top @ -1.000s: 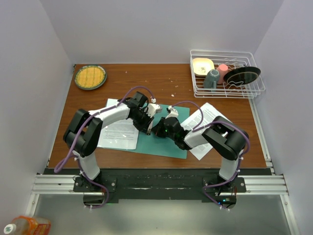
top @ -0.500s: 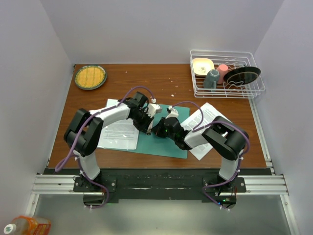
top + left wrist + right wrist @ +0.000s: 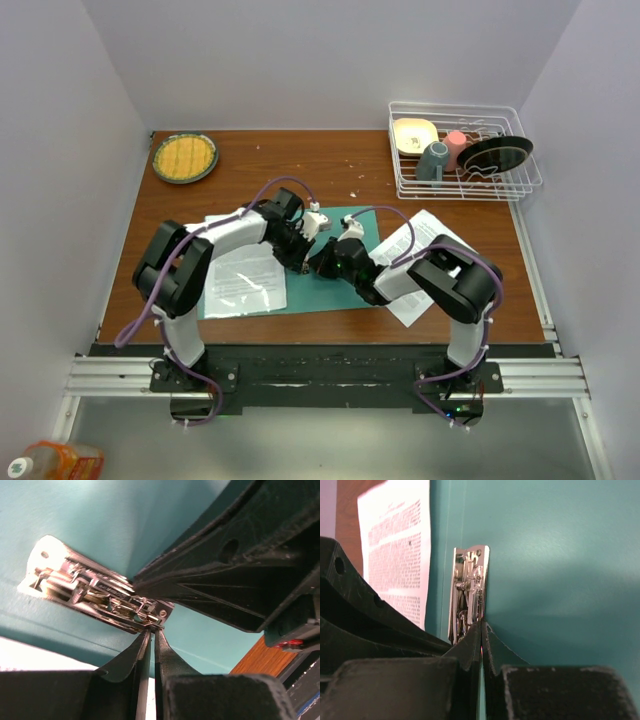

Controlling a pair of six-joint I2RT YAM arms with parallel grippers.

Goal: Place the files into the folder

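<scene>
— How do our fingers stand?
— On our right gripper (image 3: 481, 626) the fingers (image 3: 465, 650) are pressed together, holding nothing that we can see. Their tips touch one end of the metal clip (image 3: 470, 585). On our left gripper (image 3: 152, 632) the fingers (image 3: 125, 662) are narrow, with a thin slit between them and their tips against that same end of the clip. Whether they pinch any of it we cannot tell. The two grippers meet there, nearly nose to nose.
— And the folder (image 3: 335, 295)?
— It is teal and carries the clip. It lies flat on the wooden table (image 3: 300, 165) between our arms, with both grippers low over its middle.
— The files?
— We see two. The left sheet (image 3: 245, 280) lies over the folder's left part, just beside the clip. The right sheet (image 3: 425, 235) lies on the table at the folder's right edge, partly under our right arm (image 3: 410, 280).
— Further out?
— A white wire dish rack (image 3: 450, 190) stands at the far right corner with dishes and cups in it, well apart from the folder. A round green plate (image 3: 185, 157) sits near the far left corner.
</scene>
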